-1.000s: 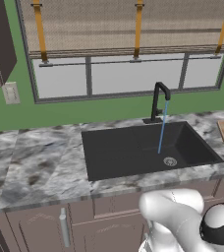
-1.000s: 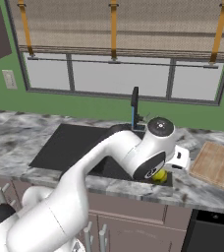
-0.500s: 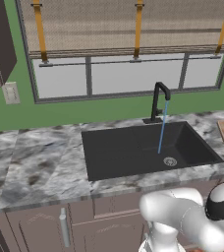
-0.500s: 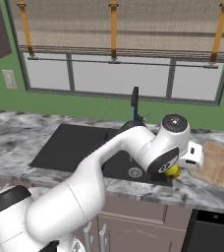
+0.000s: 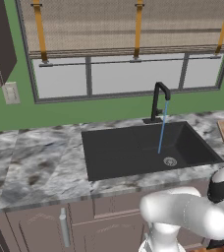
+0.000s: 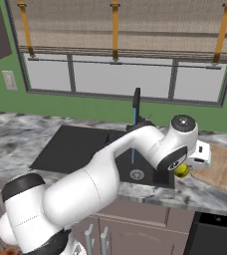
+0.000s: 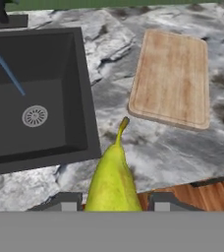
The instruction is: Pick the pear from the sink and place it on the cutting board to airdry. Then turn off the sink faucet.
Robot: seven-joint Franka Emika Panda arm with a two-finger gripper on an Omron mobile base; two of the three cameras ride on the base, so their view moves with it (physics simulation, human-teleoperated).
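Above the worktop (image 7: 173, 152), beside the sink (image 7: 30, 93), the pincer (image 7: 114, 204) is pinching the pear (image 7: 113, 179) stem-forward, carrying it clear toward the cutting board (image 7: 172, 78).

brightness: even and moderate across all three views; flat rendered light, no single source apparent
shadows: faint; sink (image 5: 133, 147) basin walls read darker than the marbled surface (image 5: 40, 167)
glare: none; soft sheen on the white arm
sharpness: hand view soft and pixelated; base views slightly blurred
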